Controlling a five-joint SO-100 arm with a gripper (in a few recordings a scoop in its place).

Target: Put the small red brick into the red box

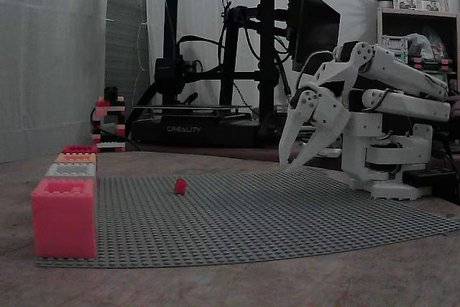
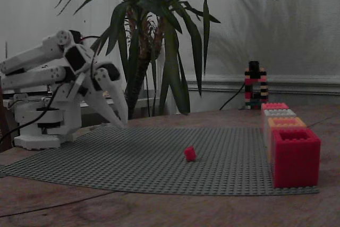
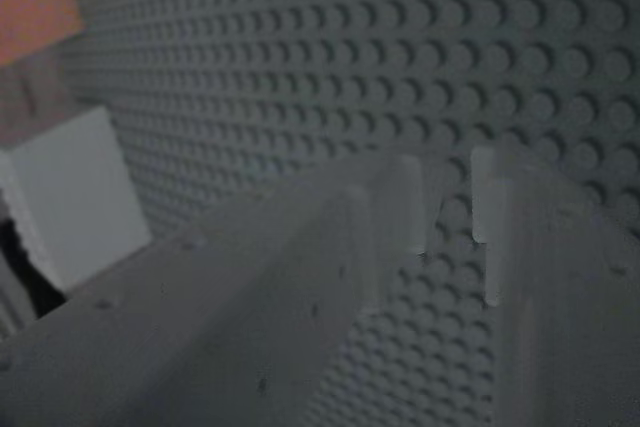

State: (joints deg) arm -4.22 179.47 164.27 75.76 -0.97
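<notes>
In the wrist view the gripper (image 3: 445, 212) is a blurred grey mass low in the frame, and the frame bottom cuts off its fingers. The studded baseplate (image 3: 330, 57) softens toward the upper left, where an orange patch is cut off by the corner. In a fixed view the small red brick (image 1: 180, 186) is too small for studs to show.

One small red brick (image 1: 180, 186) (image 2: 190, 154) on one grey studded baseplate (image 1: 287, 213) (image 2: 159, 158). Four boxes in row at baseplate edge: one pink (image 1: 64, 217), one pale orange (image 1: 75, 158), one grey (image 1: 70, 170), one red box (image 1: 79, 149) (image 2: 275, 106) at far end. One white arm, one gripper (image 1: 296, 159) (image 2: 118, 120), two fingers (image 3: 400, 207). One brick tower (image 1: 108, 121) (image 2: 255, 84). Two plants. One 3D printer (image 1: 215, 70).
</notes>
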